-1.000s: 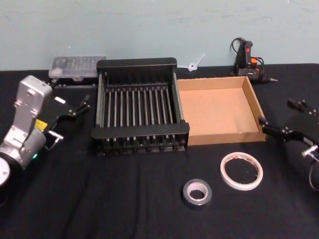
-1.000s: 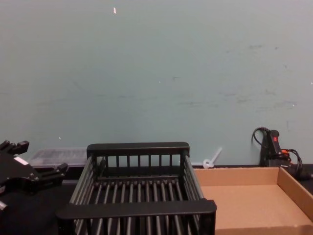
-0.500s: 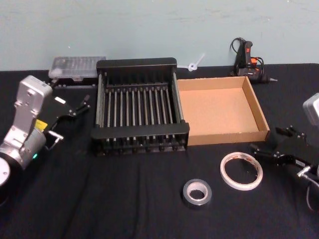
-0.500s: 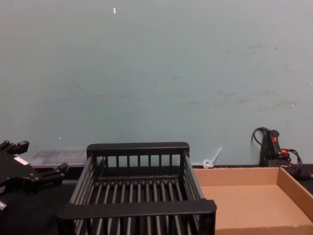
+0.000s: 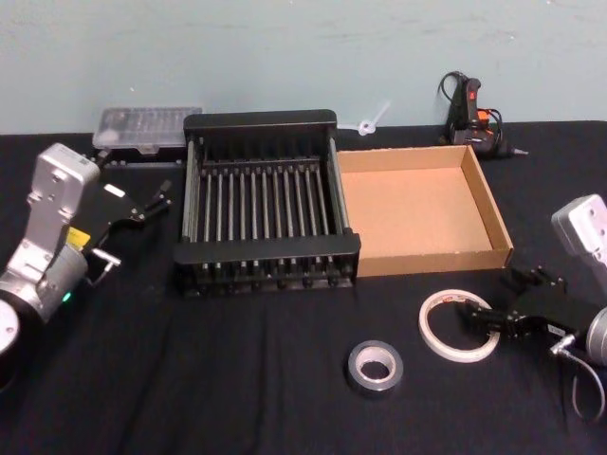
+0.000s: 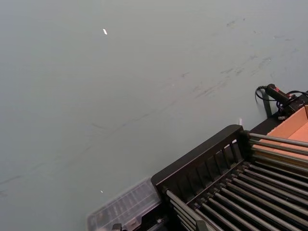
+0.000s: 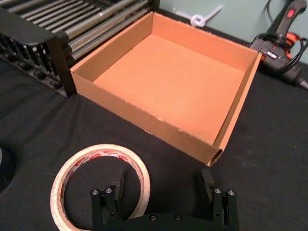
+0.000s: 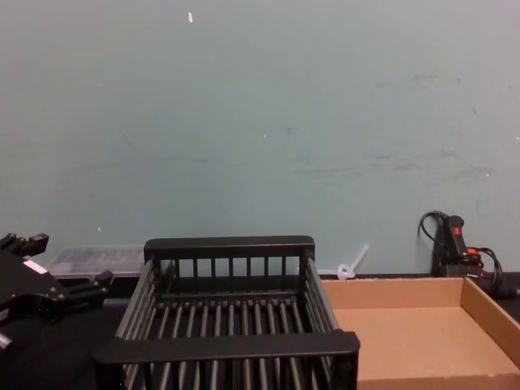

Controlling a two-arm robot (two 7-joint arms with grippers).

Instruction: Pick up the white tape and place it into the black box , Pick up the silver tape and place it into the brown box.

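- Lying nearest the robot on the black table (image 5: pixel 190 379), the silver tape (image 5: pixel 375 366) sits flat with bare cloth on every side of it.
- Just beyond it and to its right, the white tape (image 5: pixel 458 325) lies flat too, apart from the silver roll and a short way in front of the cardboard wall.
- The right gripper (image 5: pixel 481 320) hangs low at the white tape's right edge, its fingers spread apart; in the right wrist view one finger (image 7: pixel 117 185) sits over the roll's ring and the other stands outside it over bare cloth.
- Past the tapes the brown box (image 5: pixel 493 204) stands empty, its low front wall facing the white roll.
- The black box (image 5: pixel 266 251) sits against the brown box's left wall, also empty, with thick rims front and back.
- The left gripper (image 5: pixel 152 201) is held off to the left of the black box, above the table, fingers apart and holding nothing.
- Behind the black box's left corner lies a clear plastic case (image 5: pixel 147 128); behind the brown box rest a white clip (image 5: pixel 372 120) and a glue gun (image 5: pixel 472 116).
- A pale green wall (image 8: pixel 260 122) closes off the table's far edge.
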